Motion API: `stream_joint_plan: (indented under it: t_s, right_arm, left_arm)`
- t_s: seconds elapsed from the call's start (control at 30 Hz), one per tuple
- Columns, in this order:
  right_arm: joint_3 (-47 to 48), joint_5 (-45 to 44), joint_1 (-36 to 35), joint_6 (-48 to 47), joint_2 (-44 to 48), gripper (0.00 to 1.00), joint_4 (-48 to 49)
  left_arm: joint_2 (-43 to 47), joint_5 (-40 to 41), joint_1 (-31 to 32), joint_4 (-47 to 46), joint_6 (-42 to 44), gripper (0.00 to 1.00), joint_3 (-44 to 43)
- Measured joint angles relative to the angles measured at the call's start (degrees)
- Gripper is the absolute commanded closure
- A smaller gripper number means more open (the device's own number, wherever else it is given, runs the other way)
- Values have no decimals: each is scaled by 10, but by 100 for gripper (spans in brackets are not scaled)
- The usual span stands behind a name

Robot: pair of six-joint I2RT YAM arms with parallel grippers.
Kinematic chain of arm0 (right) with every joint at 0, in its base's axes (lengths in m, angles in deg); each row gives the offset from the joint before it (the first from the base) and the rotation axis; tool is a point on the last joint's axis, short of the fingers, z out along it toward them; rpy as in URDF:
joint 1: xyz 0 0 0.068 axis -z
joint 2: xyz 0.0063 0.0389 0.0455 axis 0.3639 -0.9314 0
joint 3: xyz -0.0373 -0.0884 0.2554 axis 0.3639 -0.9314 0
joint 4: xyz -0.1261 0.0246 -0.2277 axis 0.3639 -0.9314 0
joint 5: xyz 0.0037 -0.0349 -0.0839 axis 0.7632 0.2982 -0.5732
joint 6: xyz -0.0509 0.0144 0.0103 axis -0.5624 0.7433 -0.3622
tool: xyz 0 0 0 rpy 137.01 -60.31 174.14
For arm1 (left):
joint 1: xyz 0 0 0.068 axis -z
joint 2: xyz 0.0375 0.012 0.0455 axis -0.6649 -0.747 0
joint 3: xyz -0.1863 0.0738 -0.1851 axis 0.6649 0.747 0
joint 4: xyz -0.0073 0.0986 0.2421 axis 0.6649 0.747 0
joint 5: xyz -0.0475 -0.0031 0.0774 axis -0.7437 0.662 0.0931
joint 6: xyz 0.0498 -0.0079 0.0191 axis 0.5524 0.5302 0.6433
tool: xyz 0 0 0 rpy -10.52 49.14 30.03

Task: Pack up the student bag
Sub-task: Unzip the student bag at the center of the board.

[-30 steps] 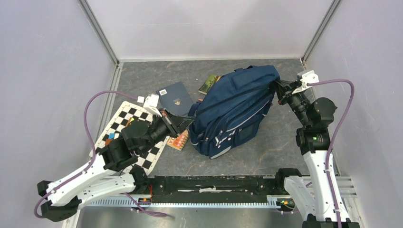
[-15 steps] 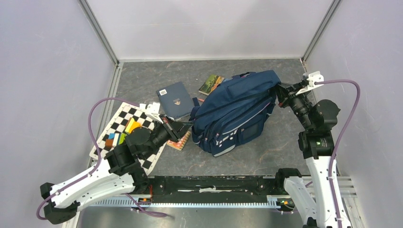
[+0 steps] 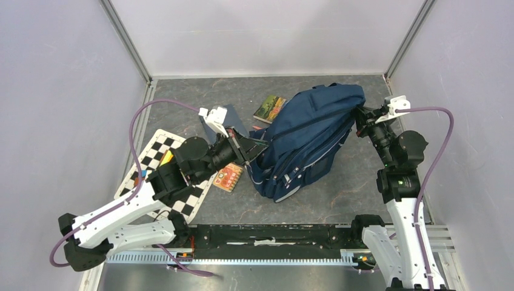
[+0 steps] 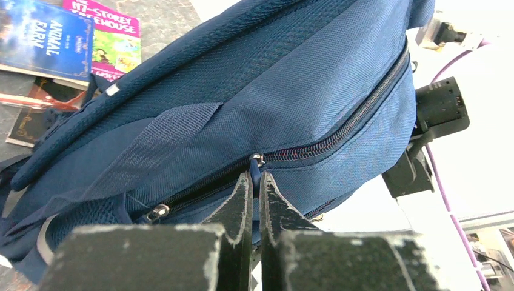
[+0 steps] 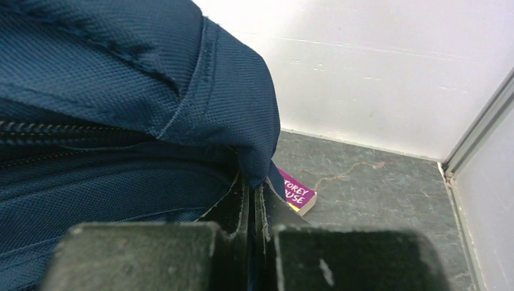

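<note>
The left tool (image 4: 256, 182) pinched the zip pull (image 4: 256, 165) of the student bag (image 3: 309, 136); its zip ran ahead-right toward the right tool (image 5: 254, 191), clamped on bag fabric.

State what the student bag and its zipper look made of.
The student bag: woven synthetic fabric, likely nylon or polyester, matte navy; a coarse weave grain shows. Its zipper: dark coil teeth, probably plastic, with a shiny metal-looking slider.
</note>
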Motion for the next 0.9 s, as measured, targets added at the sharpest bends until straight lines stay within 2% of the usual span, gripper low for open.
stream_joint_plan:
  t_s: [0.33, 0.43, 0.47, 0.6, 0.67, 0.77, 0.9]
  right_arm:
    - [-3, -50, -7, -21, -3, 100, -7]
    - [10, -70, -7, -19, -11, 93, -27]
    - [20, -76, -9, -19, -15, 89, -40]
    - [83, -100, -16, -20, -39, 32, -116]
    - [118, -112, -16, -21, -48, 14, -161]
    - [167, -108, -16, -24, -52, 2, -212]
    - [193, -49, -17, -27, -43, 2, -241]
  left_arm:
    - [-30, -27, 0, -9, 9, 98, -43]
    - [-24, -26, 0, -4, 18, 98, -50]
    - [-21, -24, 0, -1, 20, 98, -51]
    - [-10, -14, 0, 15, 35, 98, -50]
    - [0, -8, 0, 23, 55, 98, -46]
    - [27, 6, 0, 34, 84, 98, -23]
    - [73, 20, -1, 33, 94, 98, 26]
